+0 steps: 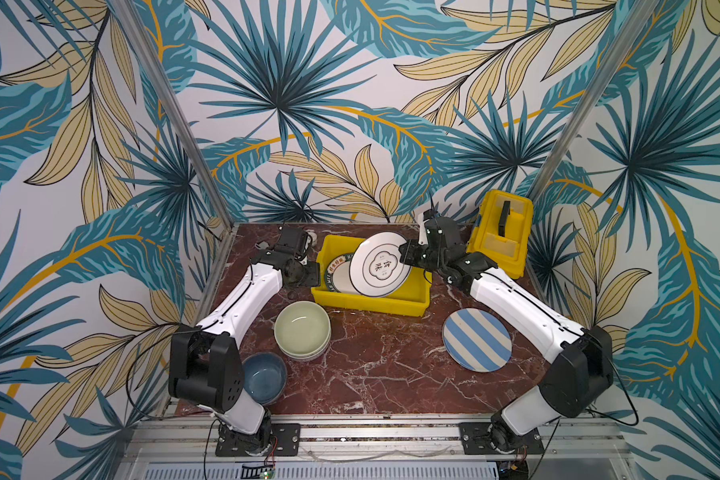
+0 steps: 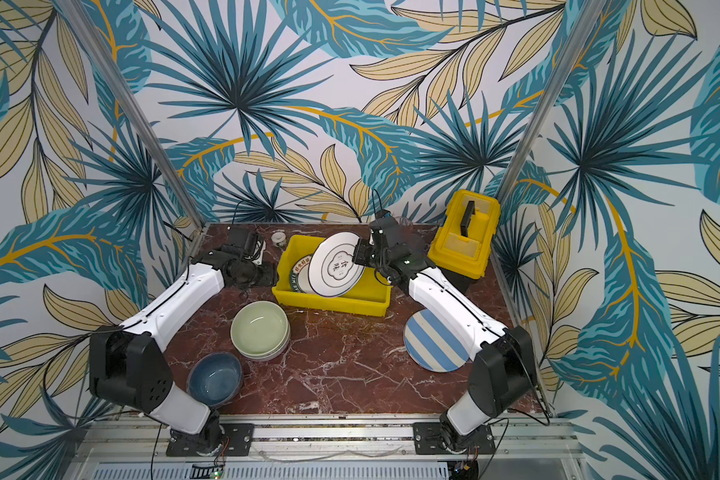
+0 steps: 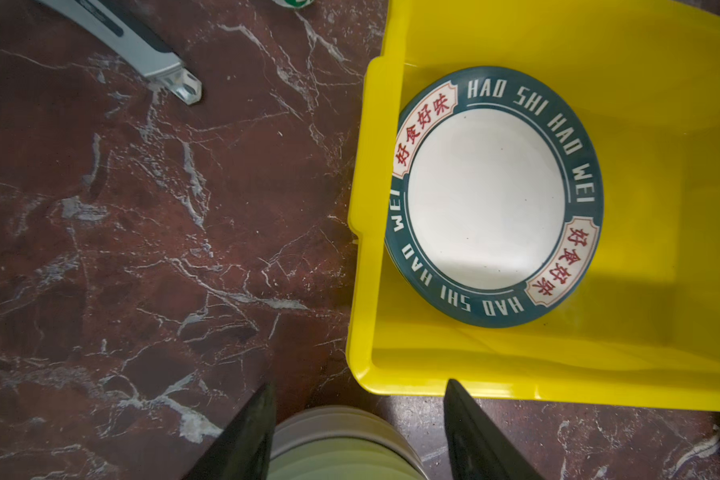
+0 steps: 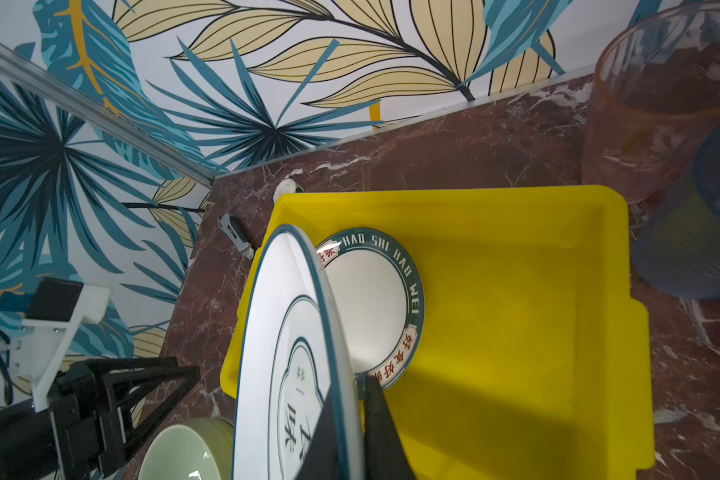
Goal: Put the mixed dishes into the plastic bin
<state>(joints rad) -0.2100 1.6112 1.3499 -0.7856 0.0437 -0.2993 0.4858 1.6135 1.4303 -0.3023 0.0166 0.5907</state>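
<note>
Toward the back of the red-brown marbled surface [image 1: 371, 374] sits the yellow plastic bin [image 1: 371, 303], long side facing the front. A yellow toolbox [image 1: 499, 232] with a black handle stands off the bin's right end, near the back corner. Over the bin's middle the white plate [image 1: 379, 264] with a printed centre emblem is tilted steeply on edge; the right gripper [image 4: 352, 386] has its jaws clenched on the plate's rim from the bin's right side. Whether the plate's lower edge touches the bin I cannot tell. Flat on the bin's floor at its left end lies a teal-rimmed plate [image 3: 491, 195] lettered HAO SHI HAO WEI, partly covered in both top views by the held plate. A blue-and-cream striped plate [image 1: 476, 340] lies flat in front of the bin's right end, apart from it. Just in front of the bin's left front corner is a stack of bowls [image 1: 302, 332], pale green on top. A blue bowl [image 1: 265, 376] sits farther out from that corner, partly behind the left arm. The left gripper [image 3: 358, 384] hangs at the bin's left front corner, jaws spread and gripping nothing. Two clear tumblers [image 4: 661, 104] stand by the bin's right end. A grey utility knife lies off the bin's left side, and a small white tape roll [image 2: 279, 239] sits by its far left corner.
</note>
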